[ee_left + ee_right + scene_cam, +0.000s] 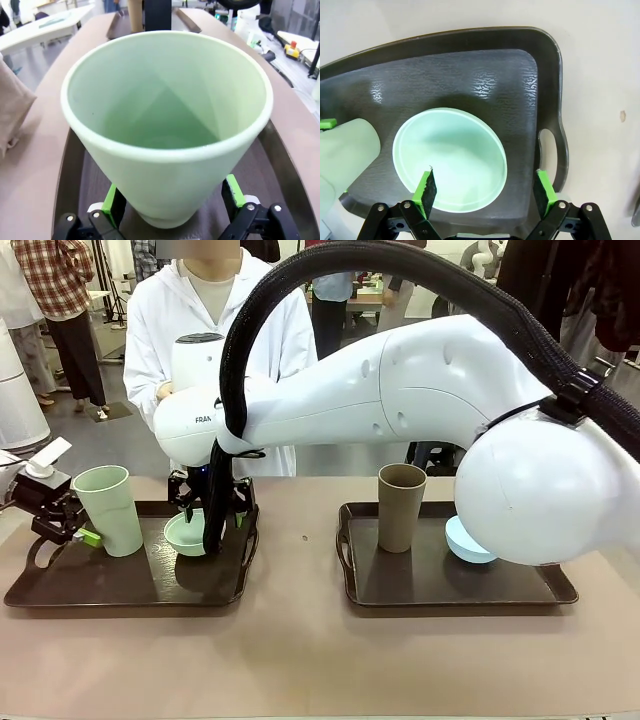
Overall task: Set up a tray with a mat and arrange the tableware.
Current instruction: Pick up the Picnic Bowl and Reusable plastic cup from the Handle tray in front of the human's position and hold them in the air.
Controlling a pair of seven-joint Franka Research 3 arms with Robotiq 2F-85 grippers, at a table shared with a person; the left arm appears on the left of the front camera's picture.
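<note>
- Jaws of the left gripper point(171, 196) stand spread, one green pad on each side of the mint green tumbler point(165, 115), low on its wall and just beside it, not pinching. Coming in low from the side suits the narrower base.
- That tumbler stands upright on the left tray point(470, 65), whose textured dark floor looks like the mat.
- Right gripper point(485, 187), reaching across, hangs over the mint green bowl point(450, 155) next to the tumbler. Its jaws are spread too, one pad above the bowl's inside and one outside the rim, likely lined up to pinch the wall.
- Farther right, the right tray point(450, 590) carries the upright brown tumbler point(400, 505) and the pale blue bowl point(462, 545), which the arm partly hides.
- Across the table point(300, 660) stands a person point(215, 320) in a white coat.
</note>
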